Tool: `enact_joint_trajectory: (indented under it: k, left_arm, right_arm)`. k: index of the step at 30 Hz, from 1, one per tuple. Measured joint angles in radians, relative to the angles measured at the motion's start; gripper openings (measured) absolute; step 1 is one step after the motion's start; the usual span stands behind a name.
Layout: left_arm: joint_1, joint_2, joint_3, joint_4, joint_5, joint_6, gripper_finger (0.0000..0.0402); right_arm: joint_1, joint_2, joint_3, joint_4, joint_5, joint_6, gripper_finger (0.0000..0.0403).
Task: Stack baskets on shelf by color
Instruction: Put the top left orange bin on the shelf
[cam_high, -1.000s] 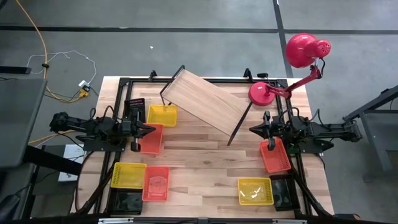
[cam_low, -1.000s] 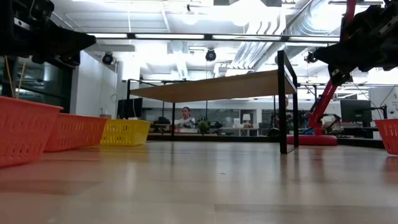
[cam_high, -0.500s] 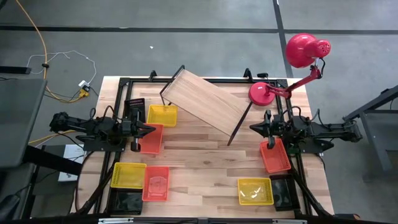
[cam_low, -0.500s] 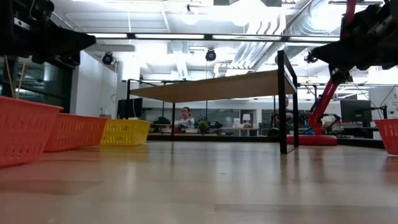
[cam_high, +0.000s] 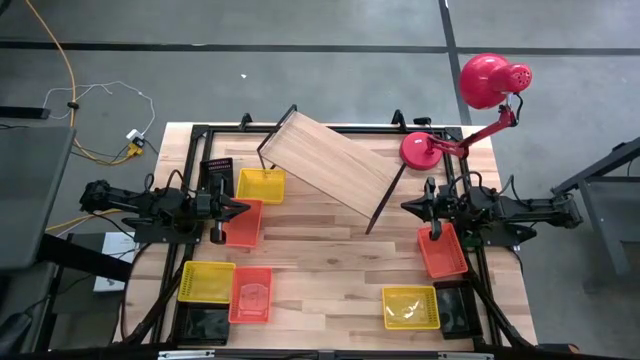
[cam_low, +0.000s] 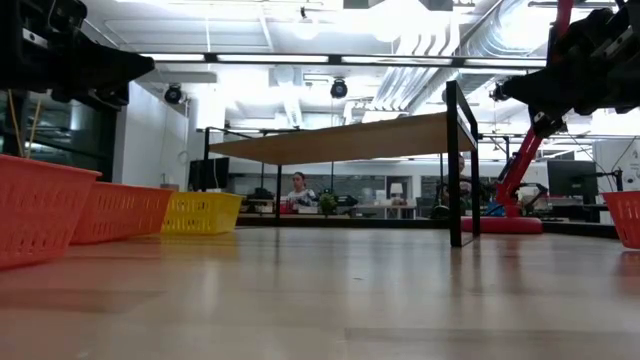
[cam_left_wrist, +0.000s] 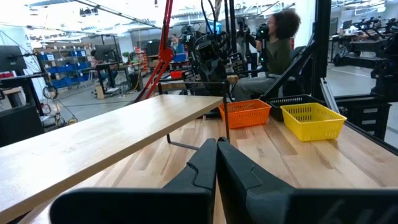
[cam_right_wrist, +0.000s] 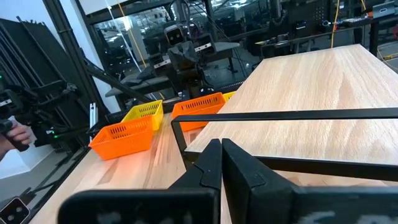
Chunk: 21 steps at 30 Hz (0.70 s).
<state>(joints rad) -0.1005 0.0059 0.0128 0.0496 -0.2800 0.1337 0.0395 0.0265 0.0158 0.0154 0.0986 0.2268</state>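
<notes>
Nothing has moved since the earlier frames: arms, baskets and shelf keep their places. Left gripper (cam_high: 243, 208) hovers at the left edge of the tabletop (cam_high: 330, 270), fingers pressed together and holding nothing; in the left wrist view its closed fingers (cam_left_wrist: 205, 165) point along the shelf toward the far side. Right gripper (cam_high: 407, 207) hovers at the right edge, likewise closed and empty, its fingers (cam_right_wrist: 214, 162) aimed at the shelf's black frame.

Shelf (cam_high: 330, 163): light wood board on thin black legs, standing askew near the far edge of the tabletop, between the two grippers; its top is bare. Seen from the low view (cam_low: 345, 138), it stands on its legs with nothing beneath it.

Baskets, left side: a yellow basket (cam_high: 261, 185) near the shelf's left end, with an orange-red basket (cam_high: 243, 225) just beside it and partly under the left gripper. Toward the near left corner: a second yellow basket (cam_high: 207, 281), a second orange-red basket (cam_high: 251, 294) touching it, and a black basket (cam_high: 205, 323) at the near edge.

Baskets, right side: an orange-red basket (cam_high: 442, 251) below the right gripper at the right edge; a yellow basket (cam_high: 410, 306) toward the near right corner, with a black basket (cam_high: 455, 312) just beside it.

Red desk lamp (cam_high: 428, 149): base on the far right corner, head (cam_high: 486, 79) beyond the edge.
</notes>
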Motion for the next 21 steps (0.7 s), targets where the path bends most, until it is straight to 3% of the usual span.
enact_joint_trajectory:
  k: [5, 9, 12, 17, 21]
  left_arm:
    - [0.000, 0.000, 0.000, 0.025, 0.000, -0.009, 0.0001]
    - [0.003, 0.041, 0.001, 0.325, 0.023, -0.082, 0.0001]
    - [-0.001, 0.117, 0.038, 0.368, 0.048, -0.094, 0.0017]
    - [0.000, 0.351, 0.221, 0.102, -0.034, -0.200, 0.0084]
    - [-0.010, 0.564, 0.440, -0.292, -0.025, -0.337, 0.0151]
  right_arm:
    - [0.000, 0.000, 0.000, -0.001, -0.001, 0.000, 0.0000]
    - [0.000, 0.000, 0.000, -0.001, -0.001, 0.000, 0.0000]
    - [0.000, 0.000, 0.000, -0.001, -0.001, 0.000, 0.0000]
    - [0.000, 0.000, 0.000, -0.002, -0.001, 0.000, 0.0000]
    - [0.000, 0.000, 0.000, -0.002, -0.001, 0.000, 0.0000]
